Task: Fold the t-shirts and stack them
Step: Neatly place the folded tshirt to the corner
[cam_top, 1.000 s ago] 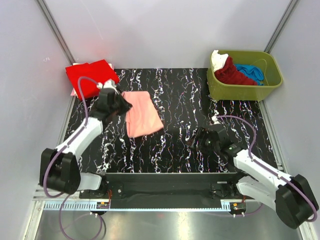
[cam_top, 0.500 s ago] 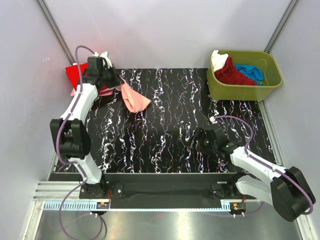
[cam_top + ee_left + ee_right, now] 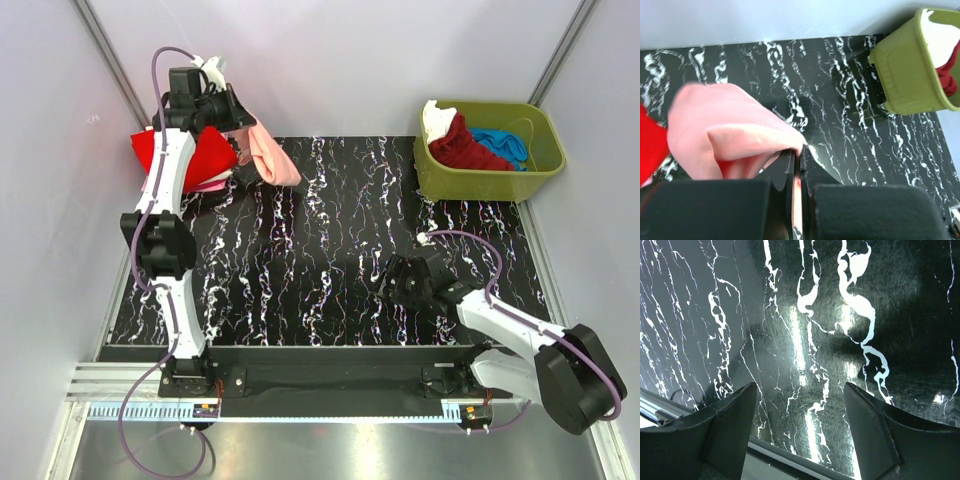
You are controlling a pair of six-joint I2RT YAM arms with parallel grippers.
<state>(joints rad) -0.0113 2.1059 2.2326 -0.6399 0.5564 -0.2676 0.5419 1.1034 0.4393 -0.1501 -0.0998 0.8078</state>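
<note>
Salmon-pink t-shirt held aloft at far left, beside the stack.
On the tabletop [image 3: 340,270], the bright red t-shirt [image 3: 200,160] lies at the far-left corner. The salmon-pink t-shirt [image 3: 270,158] hangs just right of it, long axis downward, pinched in the clenched left gripper [image 3: 797,156]. Placement appears to need a short move left. The right gripper [image 3: 800,390], parted and empty, sits near right, well apart.

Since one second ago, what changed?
Left pincer, shut on the salmon-pink shirt, lifted it higher and swung it toward the far edge; it now hangs beside the red shirt. Right pincer stayed open and low over the table; green tub unchanged.
</note>
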